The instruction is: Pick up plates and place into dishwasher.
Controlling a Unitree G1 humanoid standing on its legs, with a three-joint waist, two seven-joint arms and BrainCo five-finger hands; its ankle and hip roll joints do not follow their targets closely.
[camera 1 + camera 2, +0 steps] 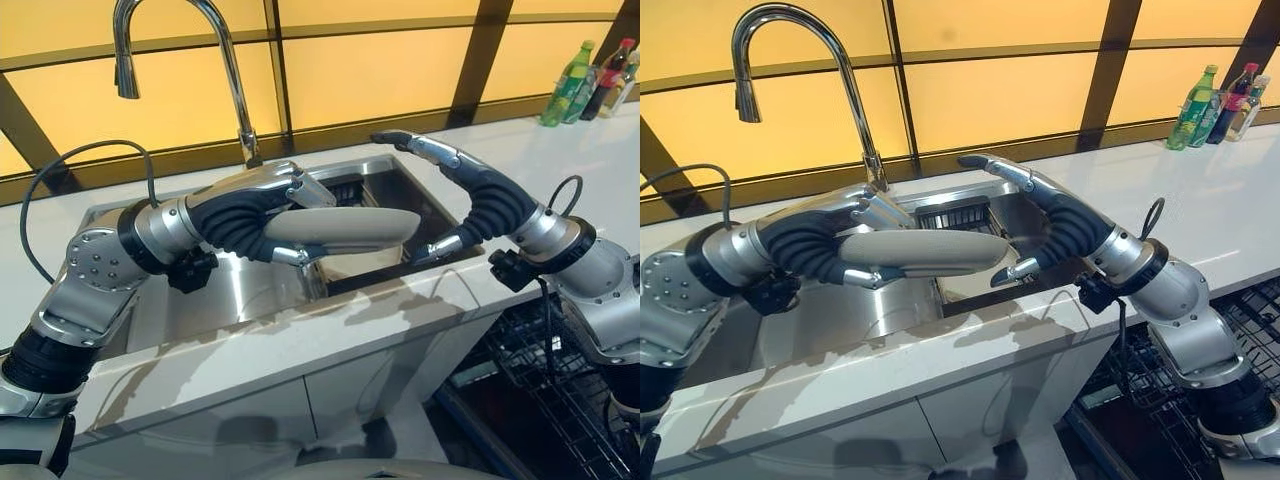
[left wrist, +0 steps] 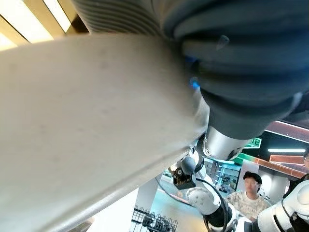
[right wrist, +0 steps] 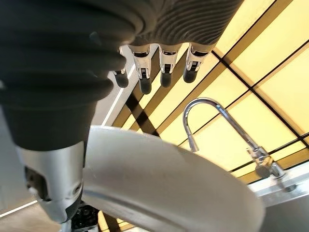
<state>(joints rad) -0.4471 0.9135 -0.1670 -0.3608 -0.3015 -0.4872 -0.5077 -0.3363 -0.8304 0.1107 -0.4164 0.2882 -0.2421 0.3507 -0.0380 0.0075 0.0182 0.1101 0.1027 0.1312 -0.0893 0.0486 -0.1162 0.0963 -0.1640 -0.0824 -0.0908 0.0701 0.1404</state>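
A pale grey plate (image 1: 345,228) hangs roughly level over the steel sink (image 1: 200,300). My left hand (image 1: 250,215) is shut on the plate's left rim, fingers on top and thumb underneath. In the left wrist view the plate (image 2: 87,130) lies close against the hand's cover. My right hand (image 1: 490,205) is open at the plate's right edge. Its fingers (image 3: 164,67) stretch out well above the plate (image 3: 164,188), and its thumb sits low by the rim.
A tall curved faucet (image 1: 235,80) rises behind the sink. A dark rack (image 1: 350,190) sits in the sink's right basin. The open dishwasher's wire rack (image 1: 560,400) is at lower right. Bottles (image 1: 585,80) stand on the far right of the counter. A person (image 2: 248,193) is in the background.
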